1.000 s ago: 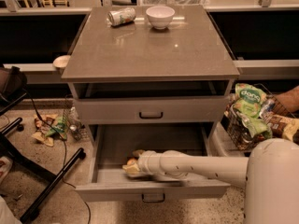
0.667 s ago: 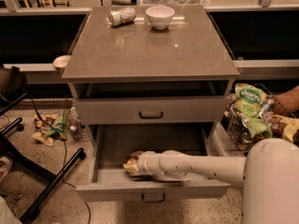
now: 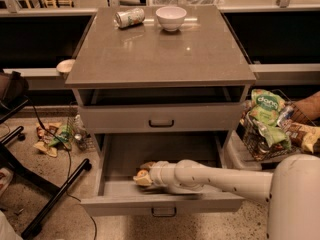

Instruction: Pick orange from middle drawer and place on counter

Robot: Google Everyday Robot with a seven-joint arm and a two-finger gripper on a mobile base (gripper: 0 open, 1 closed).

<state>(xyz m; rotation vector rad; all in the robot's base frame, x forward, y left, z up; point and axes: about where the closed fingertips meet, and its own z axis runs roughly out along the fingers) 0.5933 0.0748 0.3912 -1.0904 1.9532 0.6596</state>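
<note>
Jaws: cannot tell, gripper in open middle drawer at orange, green bag lettered "dang"

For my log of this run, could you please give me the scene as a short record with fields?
gripper: inside the open middle drawer, front left
orange: apparently the pale lump at the gripper's tip; grasp unclear
counter: holds a white bowl and a tipped can
upper drawer: shut
task stage: orange not yet on counter
</note>
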